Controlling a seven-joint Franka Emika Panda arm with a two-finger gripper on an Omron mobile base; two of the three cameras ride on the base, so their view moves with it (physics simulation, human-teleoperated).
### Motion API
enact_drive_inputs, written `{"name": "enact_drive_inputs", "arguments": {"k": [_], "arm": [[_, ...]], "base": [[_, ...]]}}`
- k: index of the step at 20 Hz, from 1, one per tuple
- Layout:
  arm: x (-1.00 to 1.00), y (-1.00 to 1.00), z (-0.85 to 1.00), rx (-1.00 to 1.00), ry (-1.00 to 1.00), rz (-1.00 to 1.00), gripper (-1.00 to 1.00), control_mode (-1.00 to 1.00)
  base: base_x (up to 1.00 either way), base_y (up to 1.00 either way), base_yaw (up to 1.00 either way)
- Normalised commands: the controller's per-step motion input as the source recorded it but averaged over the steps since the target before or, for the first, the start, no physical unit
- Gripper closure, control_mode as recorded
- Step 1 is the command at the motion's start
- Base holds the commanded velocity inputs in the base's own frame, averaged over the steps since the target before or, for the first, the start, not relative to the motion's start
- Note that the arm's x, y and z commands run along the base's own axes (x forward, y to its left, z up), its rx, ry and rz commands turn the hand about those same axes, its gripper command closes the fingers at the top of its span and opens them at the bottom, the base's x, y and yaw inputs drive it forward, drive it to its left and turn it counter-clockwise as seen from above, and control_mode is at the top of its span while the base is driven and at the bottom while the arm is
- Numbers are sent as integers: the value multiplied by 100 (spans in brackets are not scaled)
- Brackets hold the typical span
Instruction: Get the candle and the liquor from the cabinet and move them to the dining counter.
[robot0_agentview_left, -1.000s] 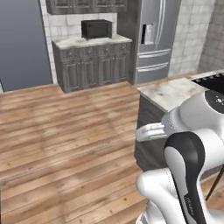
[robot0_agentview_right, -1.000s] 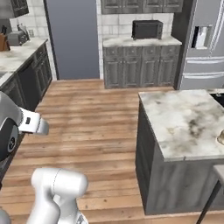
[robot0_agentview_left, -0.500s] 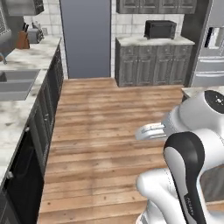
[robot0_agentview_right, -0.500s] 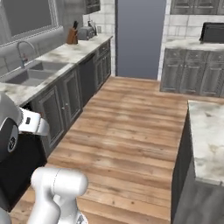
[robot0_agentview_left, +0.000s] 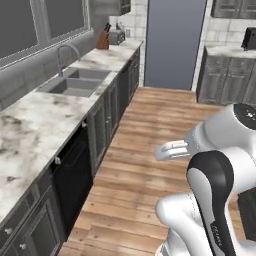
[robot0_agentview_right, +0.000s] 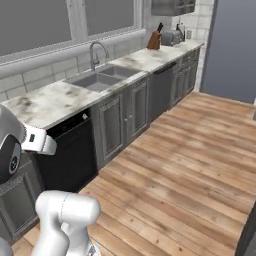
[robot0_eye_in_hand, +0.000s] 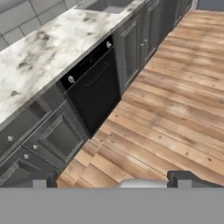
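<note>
The candle and the liquor are out of view. My gripper (robot0_eye_in_hand: 113, 180) is open, its dark fingertips (robot0_eye_in_hand: 40, 179) set wide apart with nothing between them. It hangs over the wood floor (robot0_eye_in_hand: 175, 109), facing down toward a black dishwasher (robot0_eye_in_hand: 94, 87) under the marble worktop (robot0_eye_in_hand: 39, 57). The bottom of a dark grey wall cabinet (robot0_agentview_left: 112, 6) shows at the far end above the worktop; I cannot tell if it is the task's cabinet. The arm (robot0_agentview_left: 215, 180) is folded close to the base.
The marble worktop (robot0_agentview_left: 35, 125) with grey drawers runs along the left wall and holds a sink (robot0_agentview_left: 75, 82) with a tap. A knife block (robot0_agentview_left: 103, 40) and a toaster stand at its far end. Wood floor (robot0_agentview_right: 200, 160) stretches ahead toward a tall blue-grey panel (robot0_agentview_left: 172, 40).
The whole picture has swung left, so the camera moved with the base: island, fridge and microwave slid out, the sink worktop came in. The arm keeps its pose and the gripper stays open.
</note>
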Motion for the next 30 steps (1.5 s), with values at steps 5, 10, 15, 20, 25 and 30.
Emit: {"name": "enact_drive_inputs", "arguments": {"k": [5,10,15,20,25,30], "arm": [[0,0,0,0,0,0,-100,100],[0,0,0,0,0,0,-100,100],[0,0,0,0,0,0,-100,100],[0,0,0,0,0,0,-100,100],[0,0,0,0,0,0,-100,100],[0,0,0,0,0,0,-100,100]], "base": [[-35,-17,55],[-31,-5,53],[-28,0,51],[-19,1,53],[-15,18,50],[-18,52,36]]}}
